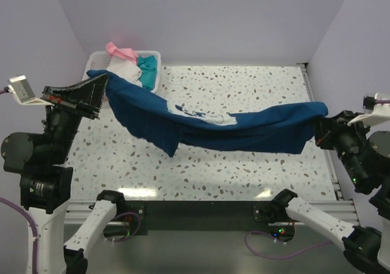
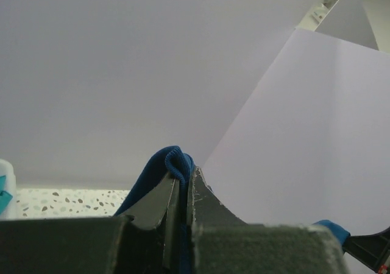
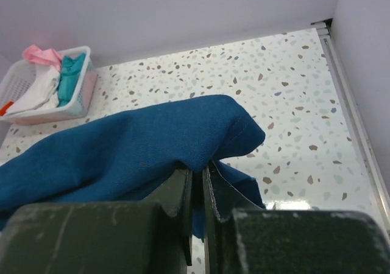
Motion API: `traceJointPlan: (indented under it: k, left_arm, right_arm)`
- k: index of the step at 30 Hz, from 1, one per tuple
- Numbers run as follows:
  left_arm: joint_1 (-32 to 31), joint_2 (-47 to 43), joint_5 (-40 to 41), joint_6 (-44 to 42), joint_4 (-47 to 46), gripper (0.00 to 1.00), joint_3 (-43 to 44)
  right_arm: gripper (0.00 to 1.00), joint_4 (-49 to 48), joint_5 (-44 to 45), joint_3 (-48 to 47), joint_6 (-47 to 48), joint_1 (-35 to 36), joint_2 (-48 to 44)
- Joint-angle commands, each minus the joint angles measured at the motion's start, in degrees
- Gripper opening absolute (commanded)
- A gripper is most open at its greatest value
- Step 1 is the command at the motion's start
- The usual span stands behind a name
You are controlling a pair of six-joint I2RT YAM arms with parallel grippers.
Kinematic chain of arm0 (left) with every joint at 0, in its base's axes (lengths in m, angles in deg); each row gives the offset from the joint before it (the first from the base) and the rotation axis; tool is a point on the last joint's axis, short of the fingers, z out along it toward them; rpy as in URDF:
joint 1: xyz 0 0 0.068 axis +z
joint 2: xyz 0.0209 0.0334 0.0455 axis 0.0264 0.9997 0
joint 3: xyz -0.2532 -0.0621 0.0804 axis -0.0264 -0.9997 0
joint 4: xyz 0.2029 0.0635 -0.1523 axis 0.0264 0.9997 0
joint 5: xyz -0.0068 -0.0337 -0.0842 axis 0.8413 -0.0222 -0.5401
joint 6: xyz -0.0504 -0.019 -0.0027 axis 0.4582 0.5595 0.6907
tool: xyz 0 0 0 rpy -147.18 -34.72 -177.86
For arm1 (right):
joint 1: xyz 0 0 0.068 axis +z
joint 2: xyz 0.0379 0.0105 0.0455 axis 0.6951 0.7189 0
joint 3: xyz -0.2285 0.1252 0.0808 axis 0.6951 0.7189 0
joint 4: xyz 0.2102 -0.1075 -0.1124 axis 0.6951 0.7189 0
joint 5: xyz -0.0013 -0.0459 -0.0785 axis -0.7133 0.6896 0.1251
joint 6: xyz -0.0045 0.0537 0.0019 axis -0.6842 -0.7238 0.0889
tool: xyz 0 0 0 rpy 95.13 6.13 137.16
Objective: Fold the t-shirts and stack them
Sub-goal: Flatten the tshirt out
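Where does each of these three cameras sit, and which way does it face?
Top external: above and behind the arms, looking down on the speckled table; both arms show, holding the navy t-shirt between them.
Left wrist: on the left arm, facing the walls; the left gripper pinches the shirt.
Right wrist: on the right arm, facing the white basket; the right gripper pinches the shirt.
All three share the shirt.

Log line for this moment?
left pincer: shut on navy t-shirt | right pincer: shut on same | shirt: slung between pincers, sagging | basket: other tees
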Motion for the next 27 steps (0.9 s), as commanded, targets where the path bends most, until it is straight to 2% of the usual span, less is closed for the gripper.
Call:
traceJointPlan:
  k: [1, 6, 8, 10, 11, 12, 14, 15, 16, 17, 18, 22, 27]
  left_arm:
    - [0.29, 6.65, -0.55, 1.64, -0.46, 0.0, -1.61]
    - [0.21, 17.73, -1.08, 1.03, -1.52, 0.0, -5.65]
    - [0.21, 23.44, 2.67, 0.51, -3.1, 0.0, -10.31]
    - [-0.32, 30.27, 8.2, -0.37, -4.59, 0.0, -14.16]
    - [-0.49, 33.1, 9.63, -0.72, -4.42, 0.0, -14.54]
    - [-1.19, 35.83, 10.43, -1.42, -4.42, 0.2, -14.63]
    - [-1.38, 44.09, 12.55, -1.96, 0.74, 0.67, -10.96]
    - [-1.64, 46.12, 12.46, -2.39, 2.77, 0.88, -9.11]
    - [-2.86, 48.05, 14.55, -2.66, 5.05, 1.0, -6.66]
    - [-3.57, 48.07, 16.05, -3.01, 5.51, 1.0, -6.02]
    - [-4.88, 46.68, 17.45, -3.01, 5.77, 1.0, -5.84]
    - [-7.17, 39.75, 22.29, -3.89, 5.6, 1.0, -9.86]
    - [-11.29, 31.73, 22.75, -1.44, 6.92, 1.0, -20.15]
  right_arm:
    - [0.06, 2.37, 5.33, 1.5, -0.15, -0.21, 2.24]
    - [0.09, 0.09, 18.25, 11.16, -2.08, -0.29, 7.15]
    - [0.1, -4.89, 20.47, 18.25, -2.17, -0.47, 9.69]
    - [0.11, -9.91, 18.2, 22.49, -0.77, -3.26, 11.63]
    - [0.11, -15.94, 11.4, 26.26, 2.19, -5.81, 13.3]
    - [0.11, -19.4, 5.76, 27.86, 3.79, -13.05, 16.53]
    - [0.11, -28.43, -3.39, 31.11, 7.47, -20.56, 21.64]
    - [0.21, -29.27, -11.61, 30.61, 7.5, -26.6, 28.36]
    - [0.32, -28.75, -13.52, 29.3, 6.98, -28.31, 31.47]
    - [0.52, -28.49, -14.15, 26.41, 6.27, -29.2, 34.2]
    - [0.98, -28.4, -13.81, 24.99, 6.09, -29.56, 38.84]
    - [0.99, -26.99, -16.87, 21.46, 5.48, -29.56, 41.88]
    - [0.99, -27.25, -16.96, 30.32, 3.02, -29.56, 36.7]
